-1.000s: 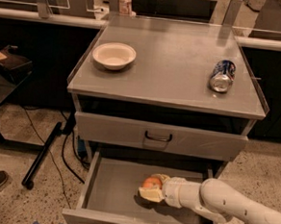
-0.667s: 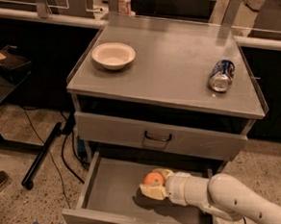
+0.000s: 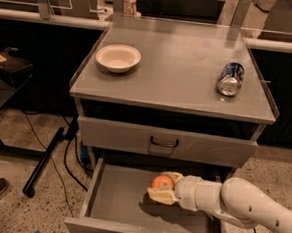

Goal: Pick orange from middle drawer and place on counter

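Observation:
The orange (image 3: pixel 162 182) is a small round fruit held between the pale fingers of my gripper (image 3: pixel 164 186), a little above the floor of the open middle drawer (image 3: pixel 115 196). The gripper is shut on it, and my white arm (image 3: pixel 240 203) reaches in from the right. The counter (image 3: pixel 177 70) is the flat grey top of the cabinet above.
A white bowl (image 3: pixel 118 58) stands at the counter's back left and a blue-silver can (image 3: pixel 231 78) lies at its right. A closed drawer front with a dark handle (image 3: pixel 164 142) sits just above the open drawer. A black stand leg (image 3: pixel 45 159) lies on the floor to the left.
The gripper has risen a little with the orange in it, lifting it off the drawer floor; the arm has shifted slightly up.

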